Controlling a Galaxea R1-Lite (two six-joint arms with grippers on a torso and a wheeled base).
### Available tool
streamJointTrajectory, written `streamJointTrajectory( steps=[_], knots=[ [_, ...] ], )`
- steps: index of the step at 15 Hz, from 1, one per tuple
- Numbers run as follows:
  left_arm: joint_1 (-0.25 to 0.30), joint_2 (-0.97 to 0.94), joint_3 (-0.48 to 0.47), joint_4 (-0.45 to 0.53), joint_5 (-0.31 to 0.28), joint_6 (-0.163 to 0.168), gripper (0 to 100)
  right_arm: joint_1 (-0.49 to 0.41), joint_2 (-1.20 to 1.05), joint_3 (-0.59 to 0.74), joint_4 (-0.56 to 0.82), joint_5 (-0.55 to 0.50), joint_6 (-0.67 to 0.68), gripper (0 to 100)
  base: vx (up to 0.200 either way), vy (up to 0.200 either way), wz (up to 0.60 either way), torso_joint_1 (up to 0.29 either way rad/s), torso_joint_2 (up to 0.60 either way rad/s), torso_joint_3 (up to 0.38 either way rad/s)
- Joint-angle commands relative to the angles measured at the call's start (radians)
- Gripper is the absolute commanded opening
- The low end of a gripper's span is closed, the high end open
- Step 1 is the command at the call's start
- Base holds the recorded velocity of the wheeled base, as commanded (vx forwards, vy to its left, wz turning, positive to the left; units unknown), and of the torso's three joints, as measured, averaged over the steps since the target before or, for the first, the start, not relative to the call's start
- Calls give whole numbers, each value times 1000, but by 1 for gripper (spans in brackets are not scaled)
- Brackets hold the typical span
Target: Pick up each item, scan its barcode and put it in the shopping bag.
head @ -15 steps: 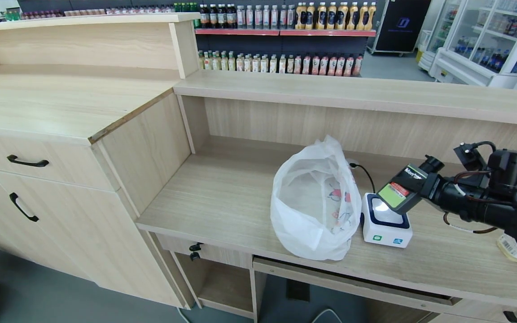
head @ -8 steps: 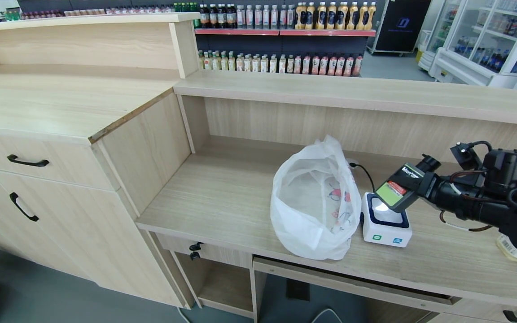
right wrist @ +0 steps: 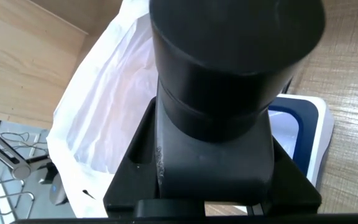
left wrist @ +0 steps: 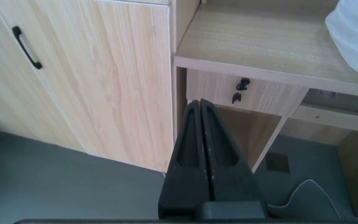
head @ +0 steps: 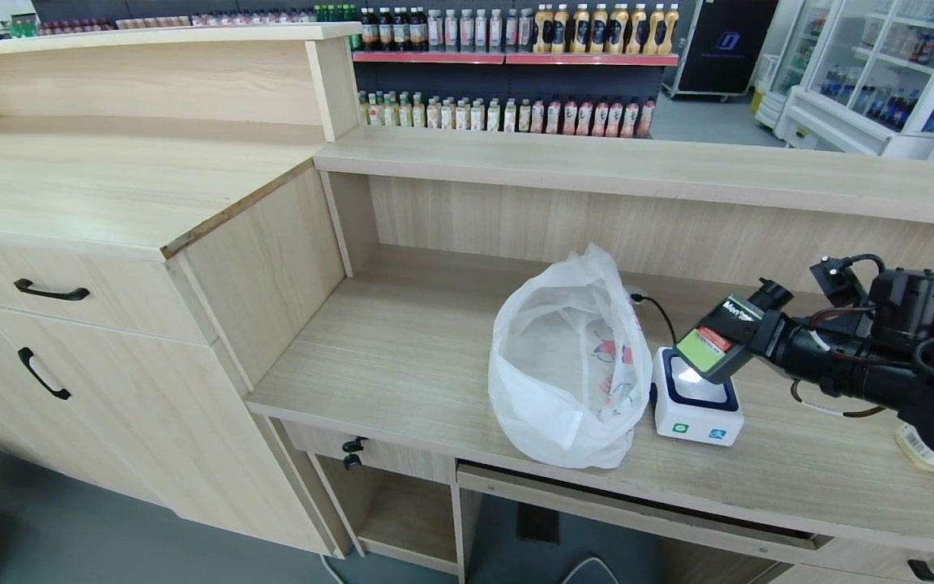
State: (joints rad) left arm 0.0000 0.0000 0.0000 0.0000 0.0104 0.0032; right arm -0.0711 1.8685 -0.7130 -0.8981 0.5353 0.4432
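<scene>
My right gripper (head: 747,337) is shut on a small dark bottle (head: 714,341) with a green and red label, holding it tilted just above the lit window of the white barcode scanner (head: 696,399). In the right wrist view the held bottle (right wrist: 229,93) hides the fingers, with the scanner (right wrist: 309,134) behind it. The open white shopping bag (head: 568,365) stands on the counter right beside the scanner and appears again as the bag (right wrist: 107,118). My left gripper (left wrist: 202,134) hangs shut and empty below the counter's front edge, before the cabinet.
A yellowish bottle with a barcode label (head: 925,448) lies on the counter at the far right, partly behind my right arm. A black cable (head: 661,312) runs from the scanner to the back. The wooden counter (head: 402,357) has free room left of the bag.
My right gripper has held the bottle nearly still over the scanner. The bag and scanner have not moved.
</scene>
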Motion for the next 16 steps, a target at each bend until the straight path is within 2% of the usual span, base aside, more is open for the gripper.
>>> streamJointTrajectory(
  steps=[1, 10, 11, 12, 14, 15, 16],
  knots=[
    [0, 0, 0, 0, 0, 0, 0, 1, -5, 1, 1, 0, 0, 0, 0, 0, 0, 0, 0, 0],
    [0, 0, 0, 0, 0, 0, 0, 4, -12, 0, -1, 0, -8, 0, 0, 0, 0, 0, 0, 0],
    [0, 0, 0, 0, 0, 0, 0, 14, -46, 15, 1, -11, -115, 0, 0, 0, 0, 0, 0, 0],
    [0, 0, 0, 0, 0, 0, 0, 8, -84, 53, -1, -43, -330, 0, 0, 0, 0, 0, 0, 0],
    [0, 0, 0, 0, 0, 0, 0, -62, -209, 175, 41, -227, -778, 0, 0, 0, 0, 0, 0, 0],
    [0, 0, 0, 0, 0, 0, 0, -102, -255, 201, 54, -278, -910, 0, 0, 0, 0, 0, 0, 0],
    [0, 0, 0, 0, 0, 0, 0, -125, -308, 211, 64, -281, -937, 0, 0, 0, 0, 0, 0, 0]
  ],
)
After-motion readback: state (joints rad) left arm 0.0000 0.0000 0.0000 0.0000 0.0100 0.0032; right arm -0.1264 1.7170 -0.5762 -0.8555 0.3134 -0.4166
